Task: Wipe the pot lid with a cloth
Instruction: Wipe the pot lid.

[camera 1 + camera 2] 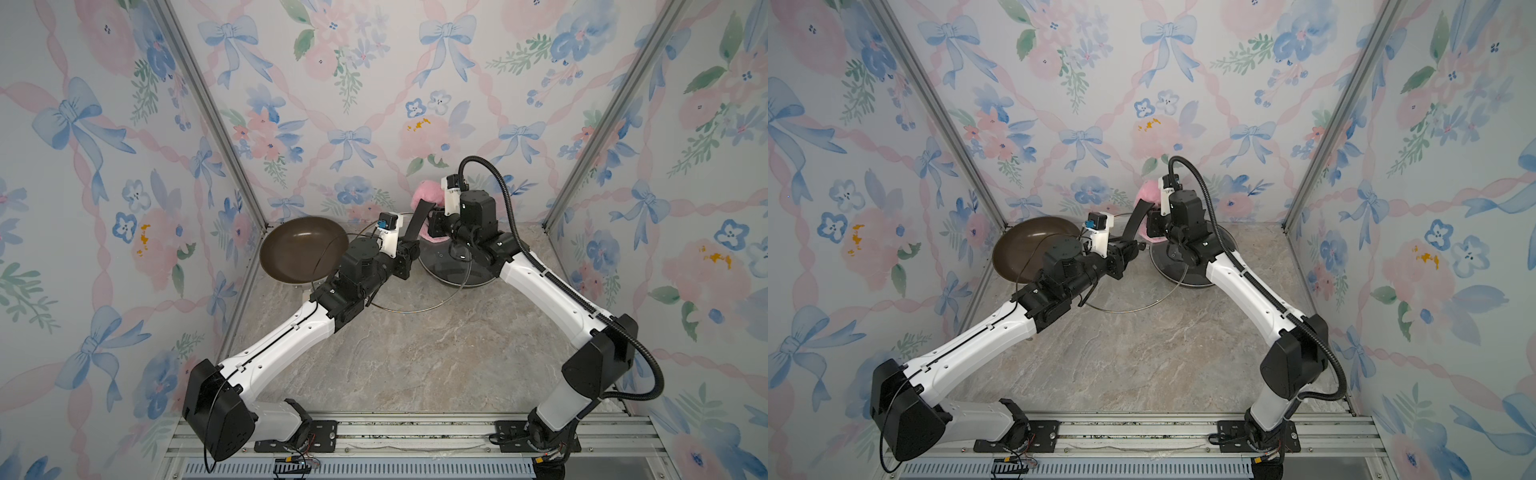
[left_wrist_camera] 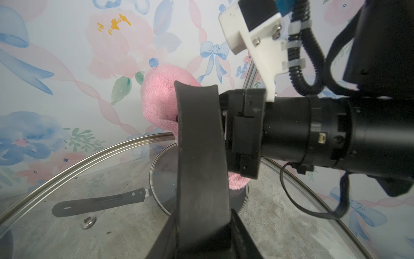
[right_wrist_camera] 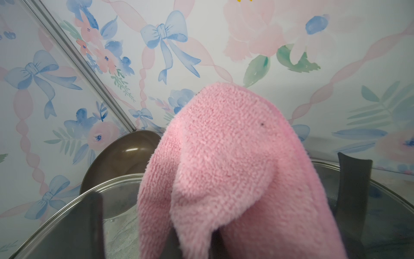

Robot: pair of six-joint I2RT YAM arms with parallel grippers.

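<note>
The pot lid is a large glass disc with a steel rim, tilted up on edge near the back wall. Its black strap handle runs between the jaws of my left gripper, which is shut on it. The pink fuzzy cloth is bunched in my right gripper, which is shut on it. The cloth rests against the lid's upper part beside the handle. Both top views show the two grippers meeting at the lid, at about the same height, right gripper a little further back. The cloth shows behind the handle.
A brown frying pan leans at the back left corner. A small dark pan with a steel rim lies flat under my right wrist; its black handle shows through the glass. Floral walls close in on three sides.
</note>
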